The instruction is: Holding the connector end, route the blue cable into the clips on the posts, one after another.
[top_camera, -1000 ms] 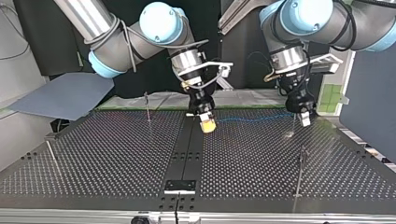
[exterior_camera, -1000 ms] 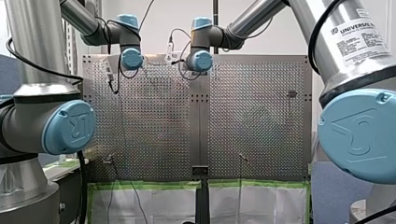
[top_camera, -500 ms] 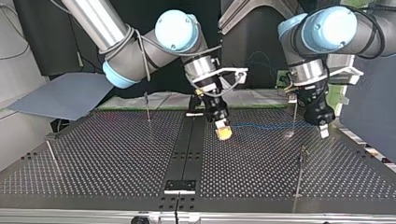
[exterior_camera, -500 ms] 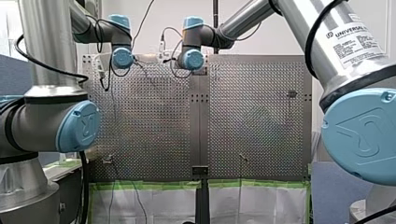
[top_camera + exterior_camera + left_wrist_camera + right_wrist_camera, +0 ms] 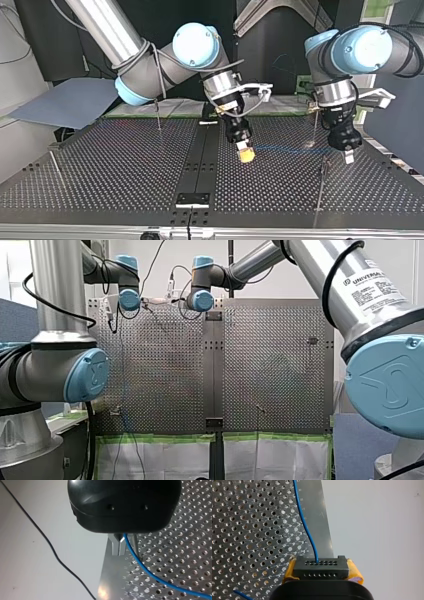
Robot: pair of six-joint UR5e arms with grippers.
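While my right gripper (image 5: 322,572) pinches the connector (image 5: 321,567) (yellow pads (image 5: 356,574) either side), slack cable (image 5: 305,527) may miss the post (image 5: 321,180).

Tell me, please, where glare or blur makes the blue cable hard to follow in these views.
Top view: the blue cable is a faint thread that fades at a glare patch on the table. Front view: the table shimmers; cable indistinct. Left wrist view: cable sharp, the body of my left gripper blurred. Right wrist view: cable and connector crisp.
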